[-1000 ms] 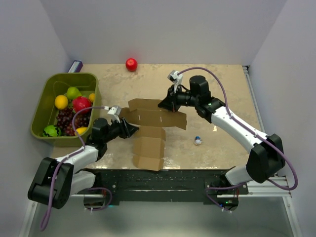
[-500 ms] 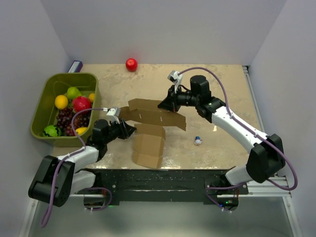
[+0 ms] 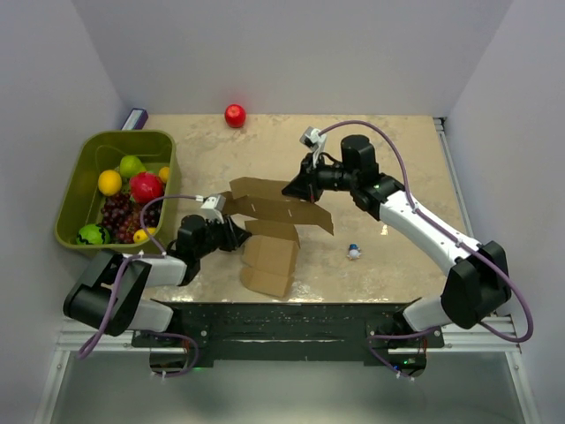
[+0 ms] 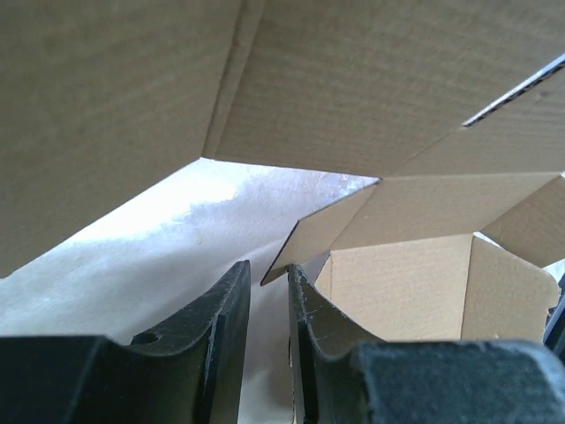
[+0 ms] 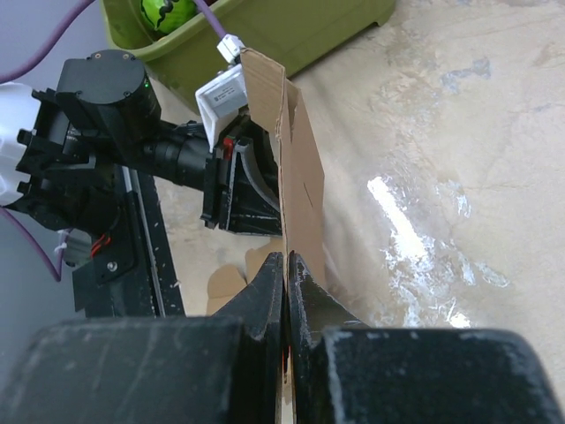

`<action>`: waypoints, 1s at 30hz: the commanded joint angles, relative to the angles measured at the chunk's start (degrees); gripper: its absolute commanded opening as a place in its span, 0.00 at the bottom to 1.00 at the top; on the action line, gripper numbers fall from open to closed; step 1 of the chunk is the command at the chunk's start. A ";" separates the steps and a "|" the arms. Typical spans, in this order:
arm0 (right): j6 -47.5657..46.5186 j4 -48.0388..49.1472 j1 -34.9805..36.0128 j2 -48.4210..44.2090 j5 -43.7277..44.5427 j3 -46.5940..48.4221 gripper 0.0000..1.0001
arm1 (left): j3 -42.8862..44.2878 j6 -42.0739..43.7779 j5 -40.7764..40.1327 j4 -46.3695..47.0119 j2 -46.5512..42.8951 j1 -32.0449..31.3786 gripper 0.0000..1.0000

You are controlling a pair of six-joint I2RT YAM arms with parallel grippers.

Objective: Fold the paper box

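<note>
Maybe the slightly open left gripper (image 4: 269, 276) knocks the paper box (image 3: 282, 210) at its tips, pulling it from the pinching right gripper (image 5: 285, 265).

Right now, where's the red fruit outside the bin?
In the top view the red fruit sits at the far edge of the table, left of centre, beyond the paper box, right of the green bin.

Green plastic bin (image 3: 124, 135) at bench (image 3: 397, 159) left edge: lemon (image 3: 109, 182), red apple (image 3: 146, 185), dark grapes (image 3: 119, 212), green apple (image 3: 131, 164). Red ball (image 3: 235, 115) near far edge. Small blue-white object (image 3: 354, 252) right of centre.
</note>
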 commanded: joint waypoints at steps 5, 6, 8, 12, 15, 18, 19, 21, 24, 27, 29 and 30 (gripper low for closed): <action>-0.59 1.29 -0.60 -2.61 2.05 -0.08 0.00 | 3.20 -1.63 -6.11 0.49 -5.67 -1.65 0.42; -1.20 0.77 -0.60 -2.61 2.76 -0.08 0.00 | 3.46 -1.63 -6.64 -1.18 -7.27 -1.65 0.47; -1.99 -0.03 -0.60 -2.43 4.51 0.27 0.00 | 4.16 -1.54 -9.01 -7.50 -12.61 -1.65 0.62; -4.19 -1.87 -0.69 -1.55 5.75 0.72 0.00 | 5.57 -0.92 -11.74 -18.75 -22.12 -1.74 0.75; -5.59 -3.10 -0.60 -1.02 6.63 1.24 0.00 | 7.68 -0.05 -12.54 -27.71 -28.98 -1.83 0.76; -6.57 -4.77 -0.60 -0.50 6.54 1.94 0.00 | 11.01 1.80 -12.89 -34.49 -33.29 -1.83 0.78; -8.22 -4.95 -0.68 -0.32 6.46 2.12 0.00 | 12.24 2.50 -12.54 -36.85 -33.47 -1.83 0.78; -8.59 -5.21 -0.69 -0.23 6.11 2.30 0.00 | 17.07 5.39 -11.58 -40.11 -32.16 -1.65 0.79; -8.85 -5.22 -0.60 -0.14 5.84 2.39 0.00 | 23.58 10.40 -10.26 -42.41 -28.30 -1.74 0.79; -8.85 -5.22 -0.69 -0.14 5.40 2.30 0.00 | 28.85 15.24 -9.29 -45.74 -23.73 -1.74 0.79; -9.11 -5.39 -0.69 -0.14 5.22 2.30 0.00 | 32.27 18.04 -8.24 -48.03 -20.23 -1.65 0.79; -9.12 -5.48 -0.69 -0.23 5.14 2.30 0.00 | 33.07 18.76 -7.62 -48.56 -19.16 -1.65 0.79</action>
